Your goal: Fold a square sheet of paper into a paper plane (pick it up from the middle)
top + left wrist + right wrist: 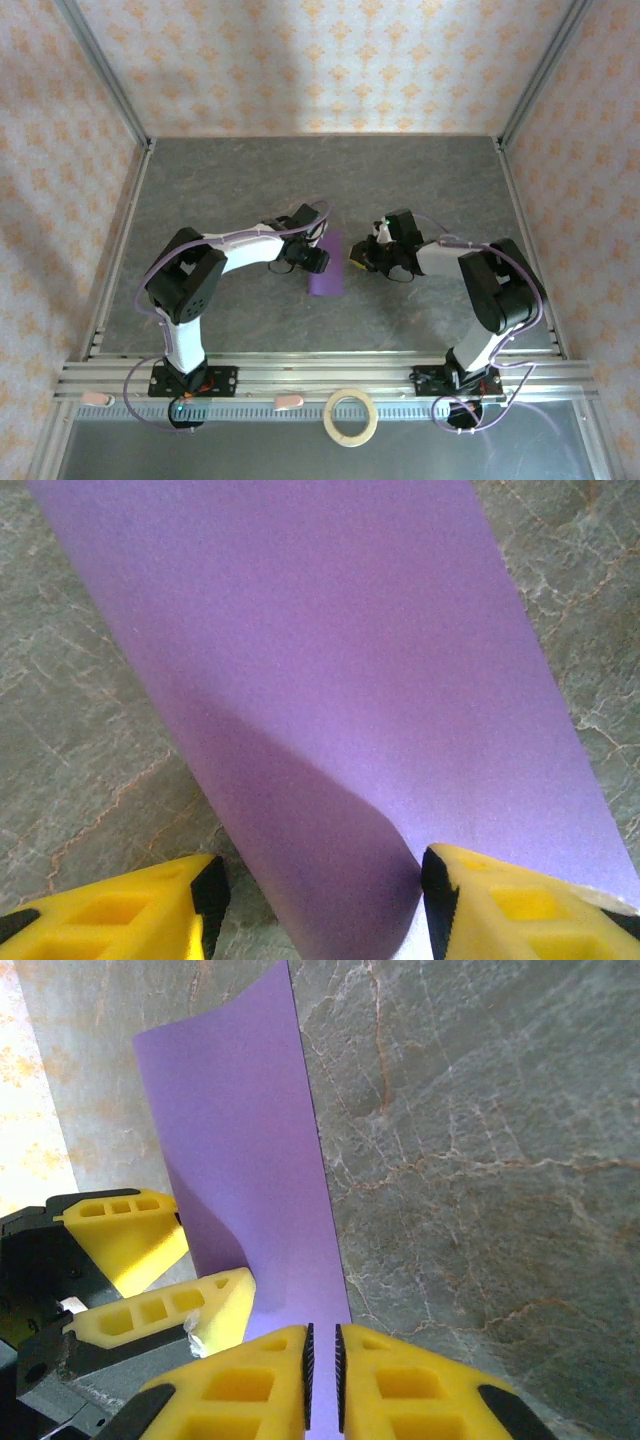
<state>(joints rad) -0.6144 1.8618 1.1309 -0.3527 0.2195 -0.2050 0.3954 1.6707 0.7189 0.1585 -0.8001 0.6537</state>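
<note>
The left claw (pixel 320 259) is over the middle of the worktop (pixel 250 190), jaws apart, with the curled left side of the purple sheet of paper (pixel 340 660) in the gap and touching one yellow finger (pixel 500 900). The sheet lies at the worktop's centre, between the two arms. On its right, the right claw (pixel 322 1345) is at the sheet's edge
</note>
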